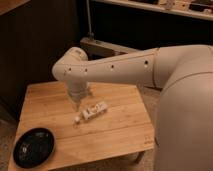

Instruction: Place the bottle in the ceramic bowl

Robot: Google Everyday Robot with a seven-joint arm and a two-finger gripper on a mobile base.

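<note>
The small pale bottle (93, 110) lies on its side near the middle of the wooden table (120, 130), its white cap pointing to the front left. My gripper (78, 101) hangs down from the white arm's wrist, just left of and slightly behind the bottle, well above the tabletop. The bottle rests on the wood and is not lifted. The glossy black ceramic bowl (33, 147) sits at the table's front left corner, partly over the edge, well apart from the bottle and with nothing in it.
My large white arm (150, 65) reaches in from the right and covers the table's right back part. Dark shelving (150, 25) stands behind the table. A dark wall panel (35, 45) rises at the back left.
</note>
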